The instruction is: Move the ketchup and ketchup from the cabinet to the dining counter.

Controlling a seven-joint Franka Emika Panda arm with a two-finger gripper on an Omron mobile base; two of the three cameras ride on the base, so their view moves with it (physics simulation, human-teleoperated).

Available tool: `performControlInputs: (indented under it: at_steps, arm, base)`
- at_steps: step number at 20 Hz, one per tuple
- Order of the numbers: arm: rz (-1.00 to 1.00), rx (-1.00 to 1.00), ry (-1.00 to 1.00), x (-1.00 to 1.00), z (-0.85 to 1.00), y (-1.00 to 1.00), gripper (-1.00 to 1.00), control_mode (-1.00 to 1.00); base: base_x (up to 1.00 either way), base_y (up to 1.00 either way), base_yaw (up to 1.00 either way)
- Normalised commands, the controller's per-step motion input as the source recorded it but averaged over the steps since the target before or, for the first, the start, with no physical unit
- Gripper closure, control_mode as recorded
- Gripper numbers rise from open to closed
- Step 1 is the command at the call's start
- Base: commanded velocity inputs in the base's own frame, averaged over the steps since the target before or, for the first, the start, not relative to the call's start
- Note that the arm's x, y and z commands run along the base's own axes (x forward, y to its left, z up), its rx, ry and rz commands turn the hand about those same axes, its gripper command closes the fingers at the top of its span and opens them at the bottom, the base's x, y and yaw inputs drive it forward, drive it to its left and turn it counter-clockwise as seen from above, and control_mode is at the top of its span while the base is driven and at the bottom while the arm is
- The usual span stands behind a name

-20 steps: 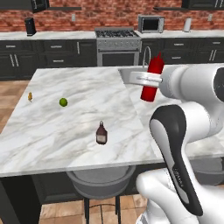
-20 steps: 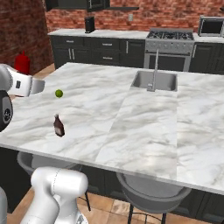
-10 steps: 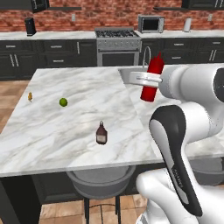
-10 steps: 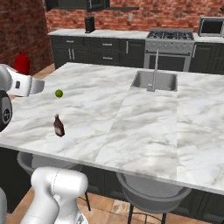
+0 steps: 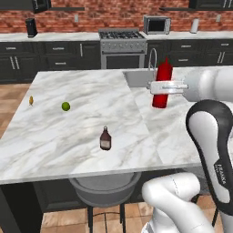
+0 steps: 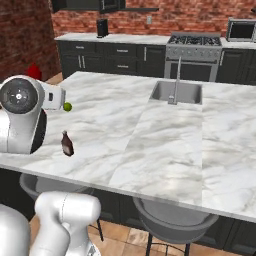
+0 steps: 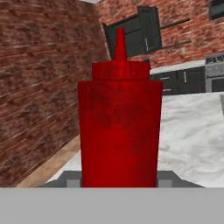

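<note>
Jaws: closed on the red ketchup bottle (image 5: 162, 83), gripping it across the middle of its body; the gripper (image 5: 160, 87) was held level, reaching in from the right of the left base view.
Far-left item: a small yellow-orange object (image 5: 31, 100) lay near the left edge of the dining counter (image 5: 91, 113); its kind could not be determined.
Lime: a small green lime (image 5: 66, 106) sat on the marble, right of the yellow-orange object and apart from it; in the right base view it (image 6: 67, 106) showed just beside the arm's white body.
Dark ketchup bottle: the maroon-brown squat bottle (image 5: 105, 139) stood upright on the counter toward its near edge, well apart from the lime and from the gripper; also upright in the right base view (image 6: 67, 144).
Red ketchup bottle, position: upright with tapered top upward, over the counter beside the sink (image 5: 136, 77); whether its base touched the marble could not be told. In the hand view it (image 7: 119, 127) stood close before the camera, upright.
Sink and faucet: steel basin set in the marble with an arched faucet (image 5: 152, 59) behind the held bottle.
Background: stove (image 5: 122, 45) and microwave (image 5: 156, 24) against the brick wall, with black drawer cabinets (image 5: 50, 57) at left.
</note>
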Motion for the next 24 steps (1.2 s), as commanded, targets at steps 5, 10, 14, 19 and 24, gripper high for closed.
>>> performControlInputs:
  at_steps: [5,10,14,19,24]
  arm:
    - [0.63,-0.01,-0.27,-0.07,-0.26,-0.28,1.00,-1.00]
    - [0.54,-0.03,-0.37,-0.18,-0.36,-0.16,1.00,-1.00]
    - [0.42,0.00,-0.12,-0.07,-0.39,-0.15,1.00,-1.00]
    - [0.45,0.01,0.00,0.05,-0.41,-0.14,1.00,-1.00]
    - [0.34,0.00,-0.03,0.06,-0.49,-0.02,1.00,-1.00]
  base:
    - [0.00,0.00,0.00]
    - [0.00,0.00,0.00]
    - [0.00,0.00,0.00]
    - [0.00,0.00,0.00]
    - [0.00,0.00,0.00]
